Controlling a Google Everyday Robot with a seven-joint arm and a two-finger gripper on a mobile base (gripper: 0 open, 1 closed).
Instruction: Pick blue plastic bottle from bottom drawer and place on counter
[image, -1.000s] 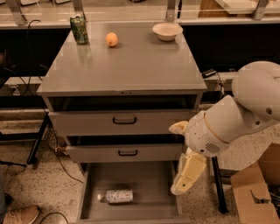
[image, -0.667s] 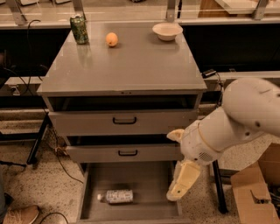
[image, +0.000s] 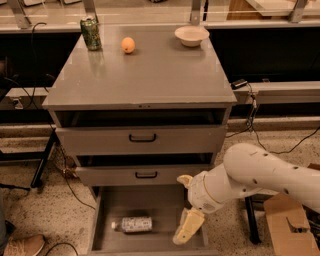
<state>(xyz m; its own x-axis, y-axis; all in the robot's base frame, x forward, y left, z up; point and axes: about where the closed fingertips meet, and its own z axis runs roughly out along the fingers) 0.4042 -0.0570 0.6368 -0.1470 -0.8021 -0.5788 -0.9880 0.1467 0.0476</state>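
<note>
grey bottom drawer (image: 150, 202) holds the blue plastic bottle (image: 132, 224) lying on its side; your gripper (image: 186, 231) hangs near its base end, fully open. centre over the bottle's middle, then descend.

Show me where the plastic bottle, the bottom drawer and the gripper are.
blue plastic bottle (image: 134, 224): camera view, on its patterned label.
bottom drawer (image: 145, 202): camera view, on its bare grey floor.
gripper (image: 183, 235): camera view, on its lower end, over the drawer's right side, right of the bottle.

In the bottom drawer (image: 145, 204) lies the bottle (image: 132, 224) — tool (image: 187, 228) just right of it
</note>
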